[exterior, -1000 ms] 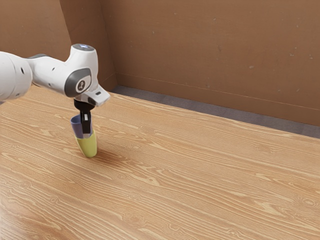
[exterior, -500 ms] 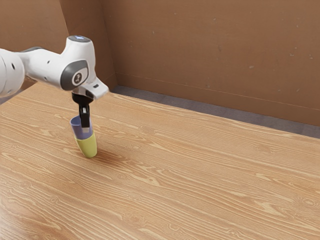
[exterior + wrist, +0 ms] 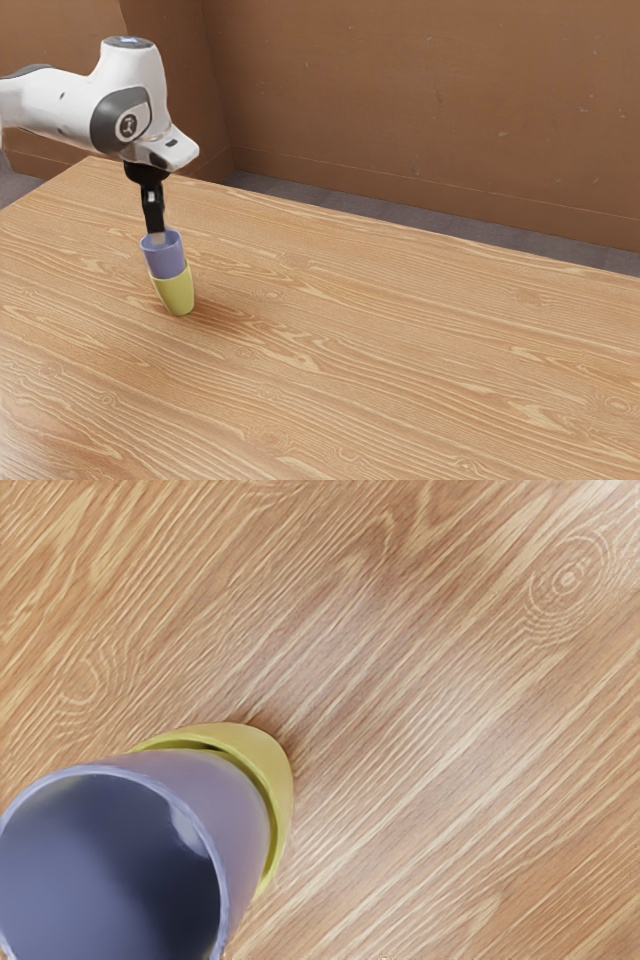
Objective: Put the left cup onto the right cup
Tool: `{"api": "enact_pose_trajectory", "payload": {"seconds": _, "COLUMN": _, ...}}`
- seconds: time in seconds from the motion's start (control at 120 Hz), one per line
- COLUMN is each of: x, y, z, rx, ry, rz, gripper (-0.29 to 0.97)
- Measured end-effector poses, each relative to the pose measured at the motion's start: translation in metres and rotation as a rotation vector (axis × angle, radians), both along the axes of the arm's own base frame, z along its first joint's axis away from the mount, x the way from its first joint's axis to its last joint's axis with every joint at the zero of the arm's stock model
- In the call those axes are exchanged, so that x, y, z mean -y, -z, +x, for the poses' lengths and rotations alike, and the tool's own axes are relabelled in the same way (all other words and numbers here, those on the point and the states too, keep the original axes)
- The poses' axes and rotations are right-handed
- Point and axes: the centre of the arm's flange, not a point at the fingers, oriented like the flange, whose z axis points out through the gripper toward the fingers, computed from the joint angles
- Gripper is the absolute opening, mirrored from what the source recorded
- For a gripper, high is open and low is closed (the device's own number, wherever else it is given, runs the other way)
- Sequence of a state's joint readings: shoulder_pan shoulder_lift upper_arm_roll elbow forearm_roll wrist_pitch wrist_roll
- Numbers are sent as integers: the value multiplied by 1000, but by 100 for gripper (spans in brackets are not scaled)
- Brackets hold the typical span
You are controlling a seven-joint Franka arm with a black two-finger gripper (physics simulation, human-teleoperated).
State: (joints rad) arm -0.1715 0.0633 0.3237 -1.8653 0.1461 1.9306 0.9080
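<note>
risen, the hand (image 3: 152, 226) hangs over purple cup (image 3: 163, 256) nested in yellow cup (image 3: 177, 292), grip unclear.

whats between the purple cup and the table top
The yellow cup: the purple cup sits nested in it, and it stands upright on the table, as the exterior view shows.

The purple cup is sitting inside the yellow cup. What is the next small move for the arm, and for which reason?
Probably raise the gripper straight up, away from the cups. The purple cup already rests nested in the yellow cup, and the pair stands upright on the table. The gripper hangs right at the purple rim, so a sideways move might tip them.
</note>
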Motion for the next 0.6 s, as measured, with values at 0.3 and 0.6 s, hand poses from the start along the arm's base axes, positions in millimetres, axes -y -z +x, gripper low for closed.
{"api": "enact_pose_trajectory", "payload": {"seconds": 0.3, "x": 5, "y": -45, "z": -21, "rx": 26, "ry": -4, "rz": -37, "gripper": 68}}
{"api": "enact_pose_trajectory", "payload": {"seconds": 0.6, "x": 22, "y": -88, "z": -22, "rx": 35, "ry": 18, "rz": -37, "gripper": 68}}
